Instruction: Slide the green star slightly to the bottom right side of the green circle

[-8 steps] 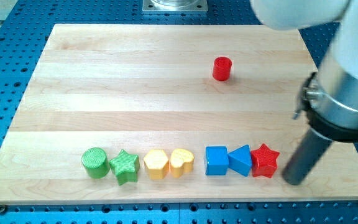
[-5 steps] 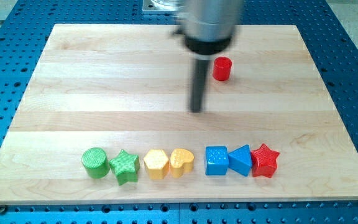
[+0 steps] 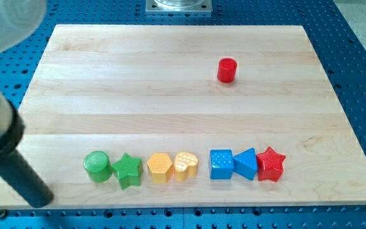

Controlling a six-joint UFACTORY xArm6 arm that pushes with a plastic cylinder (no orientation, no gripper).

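Observation:
The green star (image 3: 128,170) lies near the view's bottom, touching the right side of the green circle (image 3: 97,166) and set slightly lower than it. My tip (image 3: 41,201) is at the view's bottom left corner of the board, well left of and below the green circle, touching no block.
Right of the star in the same row lie a yellow hexagon (image 3: 159,168), a yellow heart (image 3: 185,165), a blue cube (image 3: 221,164), a blue triangle (image 3: 246,163) and a red star (image 3: 271,163). A red cylinder (image 3: 227,70) stands alone near the top right. The wooden board (image 3: 170,102) lies on a blue pegboard.
My tip swept from the bottom right beside the red star, through the board's middle, to the bottom left corner. No block has moved.

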